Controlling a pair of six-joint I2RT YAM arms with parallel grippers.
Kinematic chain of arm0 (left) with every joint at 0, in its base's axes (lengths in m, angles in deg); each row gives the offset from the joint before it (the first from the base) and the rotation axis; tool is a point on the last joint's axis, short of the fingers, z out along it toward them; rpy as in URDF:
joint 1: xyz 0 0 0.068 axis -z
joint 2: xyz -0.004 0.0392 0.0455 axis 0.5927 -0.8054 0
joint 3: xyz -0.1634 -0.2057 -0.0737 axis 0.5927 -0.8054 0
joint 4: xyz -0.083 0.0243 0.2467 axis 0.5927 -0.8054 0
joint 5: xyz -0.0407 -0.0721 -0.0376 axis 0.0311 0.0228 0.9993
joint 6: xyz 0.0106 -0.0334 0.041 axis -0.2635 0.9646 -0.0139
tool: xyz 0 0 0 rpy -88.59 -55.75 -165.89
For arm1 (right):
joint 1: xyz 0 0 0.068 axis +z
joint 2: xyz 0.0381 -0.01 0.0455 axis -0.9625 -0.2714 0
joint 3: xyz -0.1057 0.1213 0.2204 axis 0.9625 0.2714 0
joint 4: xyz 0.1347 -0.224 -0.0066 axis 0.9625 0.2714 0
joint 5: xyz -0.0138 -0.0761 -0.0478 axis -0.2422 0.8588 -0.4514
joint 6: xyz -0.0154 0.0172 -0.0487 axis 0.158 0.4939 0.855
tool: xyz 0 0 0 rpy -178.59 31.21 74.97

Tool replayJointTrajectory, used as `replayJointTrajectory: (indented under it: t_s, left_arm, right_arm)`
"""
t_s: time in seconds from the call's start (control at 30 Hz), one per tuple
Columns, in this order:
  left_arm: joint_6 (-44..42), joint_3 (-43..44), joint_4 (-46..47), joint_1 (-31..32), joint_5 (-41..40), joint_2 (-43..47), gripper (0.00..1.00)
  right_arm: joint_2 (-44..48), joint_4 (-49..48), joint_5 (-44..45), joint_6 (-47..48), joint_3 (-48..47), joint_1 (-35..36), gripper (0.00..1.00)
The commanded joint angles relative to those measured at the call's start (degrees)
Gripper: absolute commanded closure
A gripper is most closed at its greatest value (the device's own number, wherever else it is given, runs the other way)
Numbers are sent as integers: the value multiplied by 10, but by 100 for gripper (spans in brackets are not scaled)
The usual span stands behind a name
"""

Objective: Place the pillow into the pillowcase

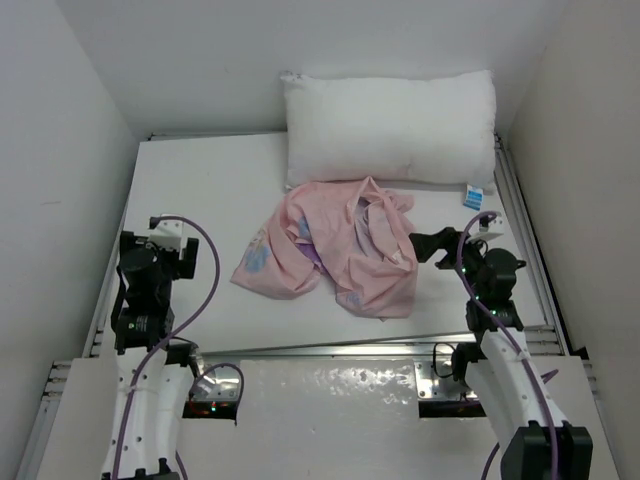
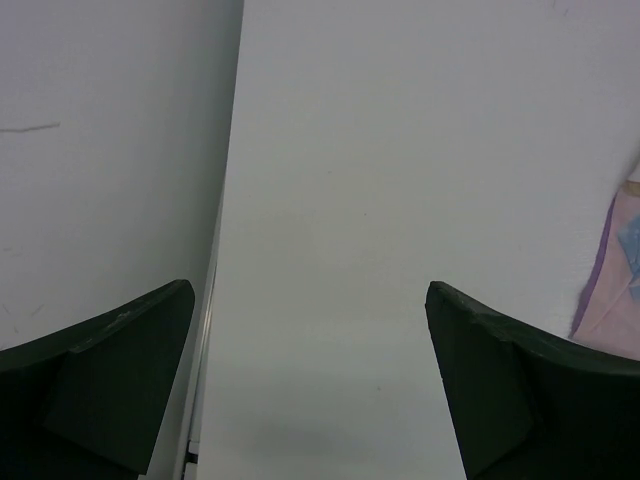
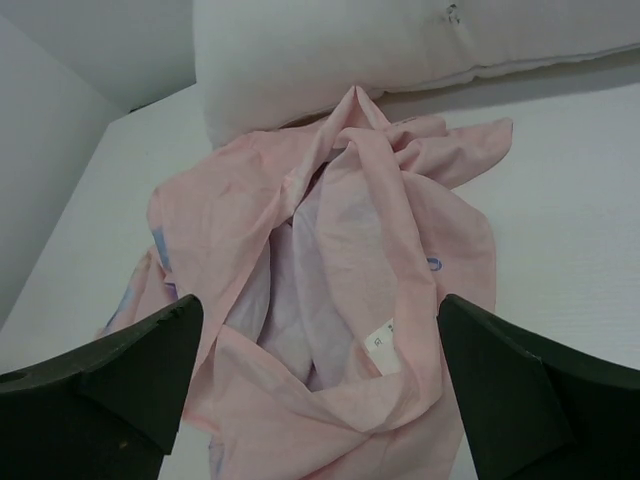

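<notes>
Though limp, pillowcase [image 1: 335,250] against pillow [image 1: 390,128]

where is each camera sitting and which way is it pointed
Top external: above and behind the robot, looking down on the table, pillow and pillowcase; left arm and right arm show.
Left wrist: on the left gripper, facing bare table beside the wall; open jaws and a pillowcase edge show.
Right wrist: on the right gripper, facing the crumpled pillowcase, pillow beyond; open jaws show.
Shared: all three catch the pillowcase.

Both arms sit low and well apart, left hand [image 2: 308,290] and right hand [image 3: 320,300] spread wide, holding nothing.
</notes>
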Motion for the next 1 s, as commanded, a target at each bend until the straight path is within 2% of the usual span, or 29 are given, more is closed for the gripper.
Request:
replayJointTrajectory:
  t_s: [0.0,0.07,0.17,0.27,0.4,0.47,0.57,0.6,0.67,0.83,0.97]
  left_arm:
    - [18,-10,52,-4,-32,2,0]
    - [19,-13,62,-5,-86,-10,0]
    - [26,-6,60,-4,-113,-51,0]
    - [31,22,19,-4,-83,-105,0]
    - [40,32,18,-4,-67,-118,0]
    - [35,31,29,-4,-43,-111,0]
    - [37,31,45,-4,1,-89,0]
    - [41,30,60,-4,26,-76,0]
    - [56,33,76,-4,52,-61,0]
    - [86,39,84,-4,65,-36,0]
    - [93,31,100,-4,70,-27,0]
  right_arm:
    - [-15,30,-10,23,-43,3,1]
    - [-34,35,-23,31,-65,3,2]
    - [-69,48,-40,35,-103,5,4]
    - [-95,86,-45,57,-151,7,5]
    - [-103,119,-31,78,-169,7,5]
    - [-102,117,-19,98,-159,7,1]
    - [-109,72,92,118,-113,7,1]
    - [-113,29,163,122,-98,7,1]
    - [-122,-28,226,118,-61,7,1]
    - [-144,-92,317,121,13,7,1]
    - [-212,-256,370,140,90,7,1]
